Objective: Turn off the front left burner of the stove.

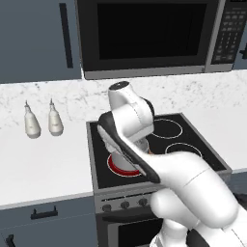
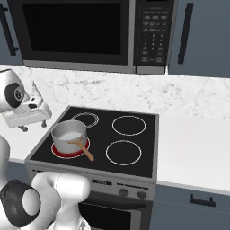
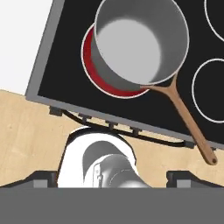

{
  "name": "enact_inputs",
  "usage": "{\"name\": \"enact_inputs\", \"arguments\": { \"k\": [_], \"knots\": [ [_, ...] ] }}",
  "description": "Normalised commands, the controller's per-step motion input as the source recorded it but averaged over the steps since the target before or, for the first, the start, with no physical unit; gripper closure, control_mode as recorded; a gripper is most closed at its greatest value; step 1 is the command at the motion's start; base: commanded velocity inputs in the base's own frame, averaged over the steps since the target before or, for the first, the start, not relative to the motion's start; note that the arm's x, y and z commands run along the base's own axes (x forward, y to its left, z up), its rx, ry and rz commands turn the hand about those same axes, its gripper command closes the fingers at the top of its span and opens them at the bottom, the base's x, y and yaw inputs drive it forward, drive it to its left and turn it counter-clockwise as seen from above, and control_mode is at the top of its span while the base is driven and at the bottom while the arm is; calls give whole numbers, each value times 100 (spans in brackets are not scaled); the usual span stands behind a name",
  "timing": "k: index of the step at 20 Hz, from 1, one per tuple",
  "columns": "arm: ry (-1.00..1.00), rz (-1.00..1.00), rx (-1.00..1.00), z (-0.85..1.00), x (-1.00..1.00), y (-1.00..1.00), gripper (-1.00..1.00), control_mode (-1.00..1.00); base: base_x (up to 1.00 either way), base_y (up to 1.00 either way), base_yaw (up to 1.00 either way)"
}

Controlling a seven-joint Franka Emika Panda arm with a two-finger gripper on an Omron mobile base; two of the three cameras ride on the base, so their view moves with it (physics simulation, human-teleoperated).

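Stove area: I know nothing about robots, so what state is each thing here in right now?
front left burner, glowing red, so on
other three burners, white outlines only, no glow
saucepan, upright and empty on the glowing burner
microwave, door shut
two bottles, standing upright on the counter
tool, open, holding nothing

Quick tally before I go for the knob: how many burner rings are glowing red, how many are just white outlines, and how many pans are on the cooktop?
Glowing red rings: 1, the front left burner
White-outline rings: 3
Pans: 1, a steel saucepan with a wooden handle
Total: 5
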Motion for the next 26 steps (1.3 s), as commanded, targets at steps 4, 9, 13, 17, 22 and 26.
{"name": "enact_inputs", "arguments": {
  "k": [4, 9, 13, 17, 22, 26],
  "knots": [
    [4, 25, -47, -65, -55, 84, -100, -100, 0, 0, 0],
    [8, 29, -41, -65, -52, 88, -100, -100, 0, 0, 0],
    [17, 29, -41, -68, -38, 90, -100, -100, 0, 0, 0],
    [-2, 17, -21, -63, -36, 32, -100, -100, 0, 0, 0],
    [-15, 4, -7, -50, 5, 0, -100, -100, 0, 0, 0],
    [-7, 10, 1, -58, 14, 0, -100, -100, 0, 0, 0]
  ]
}}
